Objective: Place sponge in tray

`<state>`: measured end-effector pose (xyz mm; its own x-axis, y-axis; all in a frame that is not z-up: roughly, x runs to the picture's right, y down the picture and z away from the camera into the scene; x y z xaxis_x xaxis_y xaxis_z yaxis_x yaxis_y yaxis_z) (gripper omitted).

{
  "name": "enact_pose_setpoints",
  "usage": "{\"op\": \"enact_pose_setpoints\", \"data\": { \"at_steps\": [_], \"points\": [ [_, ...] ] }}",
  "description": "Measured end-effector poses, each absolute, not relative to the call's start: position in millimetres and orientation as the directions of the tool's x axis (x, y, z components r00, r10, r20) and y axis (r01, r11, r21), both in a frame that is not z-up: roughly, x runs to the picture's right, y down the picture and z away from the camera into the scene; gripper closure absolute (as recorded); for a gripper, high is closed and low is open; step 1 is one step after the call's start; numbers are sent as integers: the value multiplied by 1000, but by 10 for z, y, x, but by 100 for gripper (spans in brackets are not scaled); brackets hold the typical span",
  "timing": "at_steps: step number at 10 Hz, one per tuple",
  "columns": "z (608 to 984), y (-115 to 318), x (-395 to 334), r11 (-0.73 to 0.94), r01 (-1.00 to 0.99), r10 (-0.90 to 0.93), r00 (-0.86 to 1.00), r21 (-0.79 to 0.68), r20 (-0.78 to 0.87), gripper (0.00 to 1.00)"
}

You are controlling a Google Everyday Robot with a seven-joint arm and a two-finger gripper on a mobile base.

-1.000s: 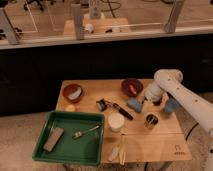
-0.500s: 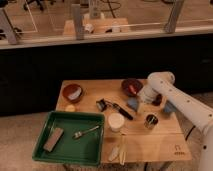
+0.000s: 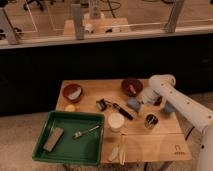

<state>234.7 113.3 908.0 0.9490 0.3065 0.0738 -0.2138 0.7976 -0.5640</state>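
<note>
On the wooden table (image 3: pixel 150 145), the gripper (image 3: pixel 140 99) has come down by the sponge (image 3: pixel 132 104), grip unclear.

A pale wooden table (image 3: pixel 150 146) stands on a light speckled floor (image 3: pixel 20 131). Behind it runs a dark low wall (image 3: pixel 75 57), topped by glass panes (image 3: pixel 45 20) between grey posts (image 3: pixel 77 21). Beyond them lies a wood floor (image 3: pixel 145 12). The gripper (image 3: pixel 145 96) hovers over the table's far right part.
</note>
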Motion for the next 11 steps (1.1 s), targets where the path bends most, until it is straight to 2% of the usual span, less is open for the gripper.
{"op": "enact_pose_setpoints", "data": {
  "at_steps": [2,8,10,11],
  "points": [
    [9143,1185,2328,794,-217,311,948,-568,73,22],
    [9190,1212,2268,780,-218,330,940,-587,89,83],
    [9086,1157,2282,783,-210,342,932,-585,123,98],
    [8979,1094,2306,793,-202,341,929,-575,144,100]
  ]
}}
